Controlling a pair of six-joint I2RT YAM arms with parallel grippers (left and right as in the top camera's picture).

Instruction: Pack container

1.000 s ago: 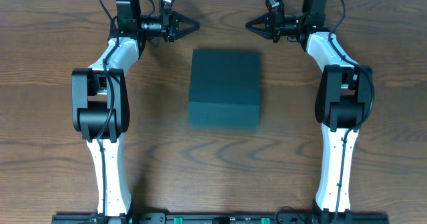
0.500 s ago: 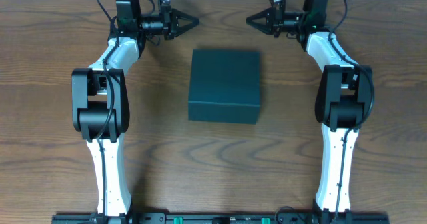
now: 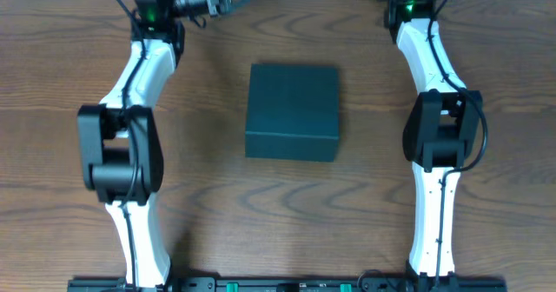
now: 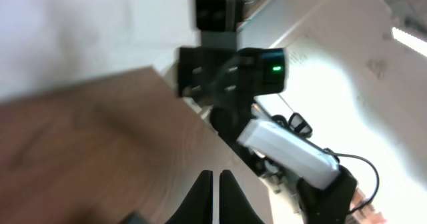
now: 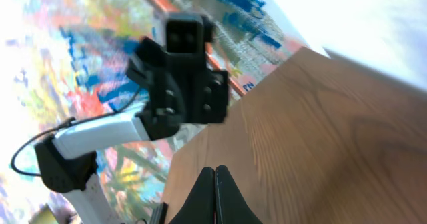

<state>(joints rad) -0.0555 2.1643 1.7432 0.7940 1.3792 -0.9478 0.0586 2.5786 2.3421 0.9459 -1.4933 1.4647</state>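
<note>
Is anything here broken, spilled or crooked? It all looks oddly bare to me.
Nothing stands out. The dark teal-green container sits closed and square on the wooden table, with no visible damage or spills. The left fingers and right fingers are shut and empty, near the far edge.

Counter (image 3: pixel 52 153): brown wood-grain top, with the grain running left to right across the overhead view. A pale strip shows past its far edge. Resting on it is the container (image 3: pixel 292 111), a dark teal-green, matte, square box. It sits flat on its base with the lid down, about mid-counter between the left and right sides. A faint shadow lies on the wood along its near side.
</note>
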